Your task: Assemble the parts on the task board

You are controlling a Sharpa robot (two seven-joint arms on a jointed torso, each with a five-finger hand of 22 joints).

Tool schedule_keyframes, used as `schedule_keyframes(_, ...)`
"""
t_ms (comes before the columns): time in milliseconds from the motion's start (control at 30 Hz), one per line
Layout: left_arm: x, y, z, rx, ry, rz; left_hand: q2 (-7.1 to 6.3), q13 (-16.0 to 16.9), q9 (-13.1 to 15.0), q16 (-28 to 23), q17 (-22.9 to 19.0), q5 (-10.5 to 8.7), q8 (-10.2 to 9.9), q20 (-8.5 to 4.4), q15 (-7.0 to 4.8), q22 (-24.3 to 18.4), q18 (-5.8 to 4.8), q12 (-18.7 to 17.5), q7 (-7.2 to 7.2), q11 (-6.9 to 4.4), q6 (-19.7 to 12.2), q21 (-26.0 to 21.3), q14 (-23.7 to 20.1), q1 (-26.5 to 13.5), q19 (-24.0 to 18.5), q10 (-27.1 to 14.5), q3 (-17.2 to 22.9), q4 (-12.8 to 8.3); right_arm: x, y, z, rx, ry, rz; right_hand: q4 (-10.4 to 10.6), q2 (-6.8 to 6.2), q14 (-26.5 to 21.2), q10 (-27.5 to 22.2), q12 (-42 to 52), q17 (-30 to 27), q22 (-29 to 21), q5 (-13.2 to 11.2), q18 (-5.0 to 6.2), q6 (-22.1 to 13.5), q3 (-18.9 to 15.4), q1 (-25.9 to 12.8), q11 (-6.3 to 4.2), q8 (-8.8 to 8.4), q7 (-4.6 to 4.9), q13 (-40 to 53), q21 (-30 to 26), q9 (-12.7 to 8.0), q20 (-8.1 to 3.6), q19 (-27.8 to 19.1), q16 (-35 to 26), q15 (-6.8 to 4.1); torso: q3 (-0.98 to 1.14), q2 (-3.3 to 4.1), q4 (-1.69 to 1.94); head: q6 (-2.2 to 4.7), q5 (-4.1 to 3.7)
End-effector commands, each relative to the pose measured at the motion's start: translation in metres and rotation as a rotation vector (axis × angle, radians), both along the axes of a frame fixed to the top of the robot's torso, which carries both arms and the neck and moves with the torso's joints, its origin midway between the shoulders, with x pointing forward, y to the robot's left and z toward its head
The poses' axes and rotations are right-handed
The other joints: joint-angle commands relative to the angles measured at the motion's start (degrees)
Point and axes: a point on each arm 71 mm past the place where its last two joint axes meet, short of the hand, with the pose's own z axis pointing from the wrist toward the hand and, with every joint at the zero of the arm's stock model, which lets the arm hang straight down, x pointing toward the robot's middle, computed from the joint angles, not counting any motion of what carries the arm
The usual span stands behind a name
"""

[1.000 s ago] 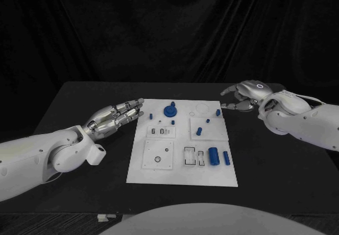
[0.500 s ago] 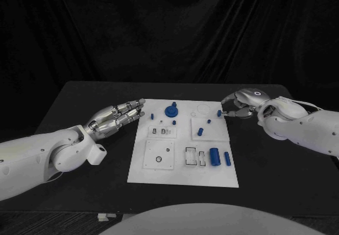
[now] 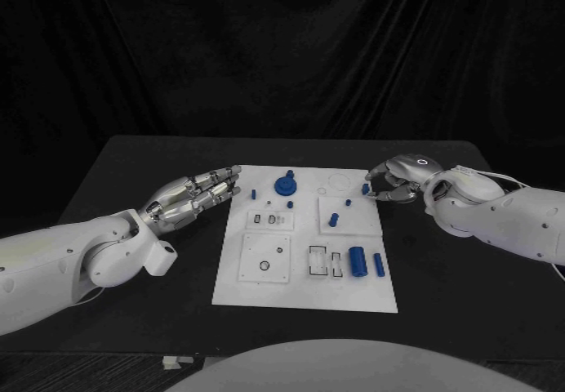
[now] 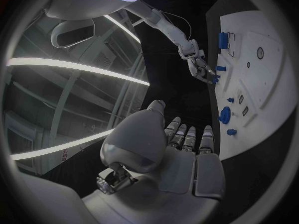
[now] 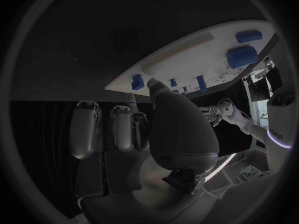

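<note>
The board lies mid-table, flat on the black table. Nearest on it, toward its right side, lie a blue cylinder and a slimmer blue rod. Farther on, a small blue peg lies alone. The left hand hovers just beside the board's left edge, fingers stretched out side by side, holding nothing. At the far end stands a blue knob. The right hand sits at the far right corner, fingertips at a small blue part; whether it pinches it, I cannot tell.
</note>
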Motion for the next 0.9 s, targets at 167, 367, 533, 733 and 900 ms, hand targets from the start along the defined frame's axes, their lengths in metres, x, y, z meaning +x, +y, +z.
schedule_keyframes(167,-0.001,-0.002,0.001,-0.023,-0.003,-0.014,0.0,0.0,0.05,-0.21,-0.05,0.11,0.29,0.44,0.58,-0.08,0.88,-0.22,0.07,0.08,-0.32,-0.2,-0.02,0.18,0.07,-0.09,0.46,-0.01,0.001,0.0,-0.003,-0.01,0.015,-0.017,-0.36,0.6,3.42,6.01,0.2,-0.18,8.46,5.66,0.22,0.2,0.56,0.88,0.44,0.12,0.5,15.1,-0.48,0.23,0.27,2.0,0.33,0.31,0.04,-0.04,-0.01,-0.01,-0.03)
schedule_keyframes(367,-0.001,-0.002,0.001,-0.024,-0.003,-0.015,0.03,0.0,0.06,-0.21,-0.05,0.13,0.31,0.45,0.62,-0.08,0.88,-0.2,0.1,0.1,-0.29,-0.2,-0.02,0.18,0.07,-0.09,0.51,-0.02,0.003,0.0,-0.004,-0.013,0.014,-0.024,-0.49,0.66,3.39,6.01,0.2,-0.31,8.44,6.31,0.24,-0.04,0.64,1.02,0.53,-0.03,0.69,15.1,-0.6,0.21,0.29,1.97,0.26,0.36,0.06,-0.03,-0.02,-0.01,-0.01)
schedule_keyframes(533,-0.001,-0.001,0.0,-0.023,-0.002,-0.015,0.03,0.0,0.06,-0.21,-0.05,0.13,0.31,0.45,0.62,-0.08,0.88,-0.2,0.1,0.1,-0.29,-0.2,-0.02,0.18,0.07,-0.09,0.51,-0.02,0.005,0.002,-0.008,-0.018,0.023,-0.03,-0.51,0.92,3.37,6.01,0.2,-0.35,8.42,6.56,0.25,0.14,0.76,1.06,0.69,0.05,0.92,15.1,-0.68,0.29,0.34,1.95,0.24,0.43,-0.01,0.01,0.02,-0.01,-0.01)
schedule_keyframes(733,-0.001,-0.001,0.0,-0.022,-0.001,-0.015,0.03,0.0,0.06,-0.21,-0.05,0.13,0.31,0.45,0.62,-0.08,0.88,-0.2,0.1,0.1,-0.29,-0.2,-0.02,0.18,0.07,-0.09,0.51,-0.02,0.004,0.004,-0.012,-0.018,0.026,-0.03,-0.59,1.16,3.36,6.01,0.2,-0.39,8.46,6.62,0.23,0.98,0.83,1.04,0.96,0.5,1.23,15.1,-0.69,0.58,0.47,1.96,0.23,0.62,-0.03,-0.01,0.01,-0.01,0.12)
schedule_keyframes(900,-0.001,-0.001,0.0,-0.021,0.001,-0.015,0.06,0.01,0.06,-0.21,-0.05,0.2,0.32,0.49,0.7,-0.08,0.86,-0.19,0.14,0.13,-0.28,-0.2,-0.02,0.2,0.07,-0.09,0.61,-0.04,0.005,0.007,-0.013,-0.016,0.023,-0.028,-0.92,1.38,3.35,6.01,0.2,-0.46,8.47,6.67,0.24,1.76,1.0,1.31,1.09,0.93,1.35,15.1,-0.76,0.97,0.59,1.95,0.2,0.74,0.0,-0.07,0.02,-0.01,0.16)
